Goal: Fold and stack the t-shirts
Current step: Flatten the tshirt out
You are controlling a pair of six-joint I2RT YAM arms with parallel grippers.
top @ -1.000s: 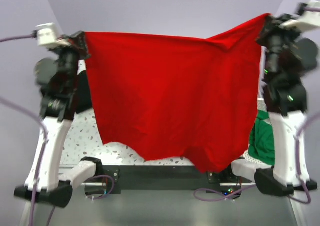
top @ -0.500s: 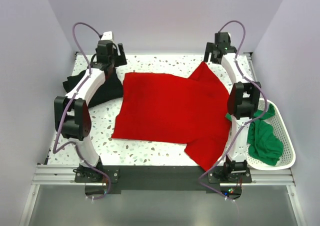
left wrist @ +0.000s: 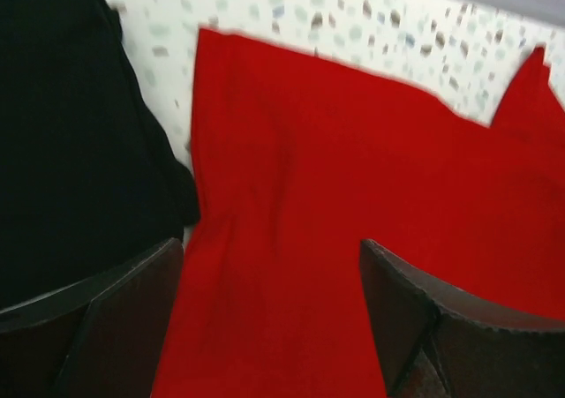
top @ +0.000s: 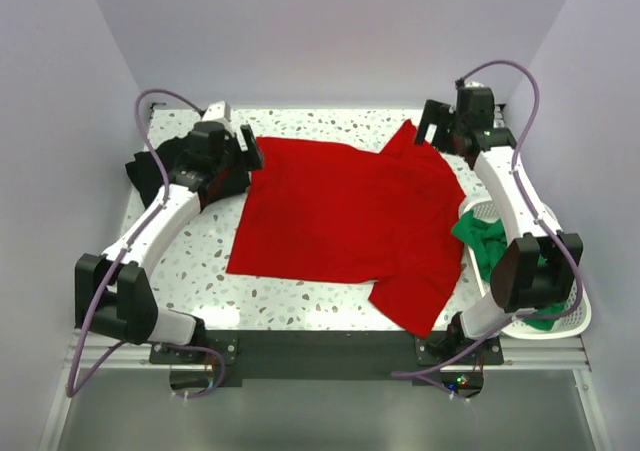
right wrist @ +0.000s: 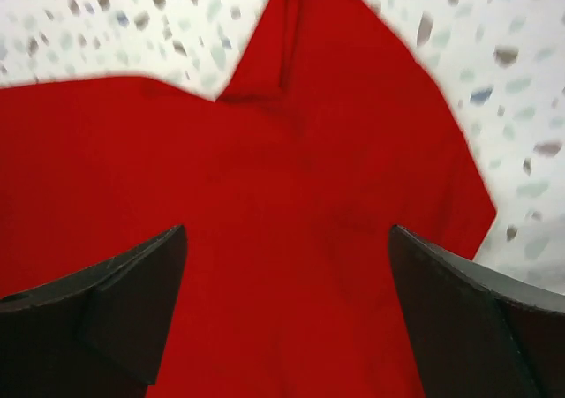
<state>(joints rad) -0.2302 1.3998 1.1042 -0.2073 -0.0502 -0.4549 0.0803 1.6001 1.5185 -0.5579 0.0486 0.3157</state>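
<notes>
The red t-shirt [top: 340,221] lies spread flat on the speckled table [top: 190,261], one sleeve pointing to the far right and one toward the near edge. My left gripper [top: 246,152] hovers open over its far left corner; in the left wrist view the gripper [left wrist: 272,248] has red cloth [left wrist: 353,151] beneath it, nothing between the fingers. The black t-shirt [top: 152,167] lies bunched at the far left, also seen as dark cloth [left wrist: 71,151]. My right gripper [top: 426,131] stands open above the far right sleeve [right wrist: 300,151], its own gripper [right wrist: 287,230] empty. The green t-shirt [top: 484,239] sits in the basket.
A white perforated basket [top: 577,321] stands at the right edge of the table, beside the right arm. Walls close in the table on the left, back and right. A dark rail [top: 320,356] runs along the near edge.
Both grippers held the red t-shirt up in the air a second ago, then opened and let it go. It now lies flat on the table, and both arms have come down.
</notes>
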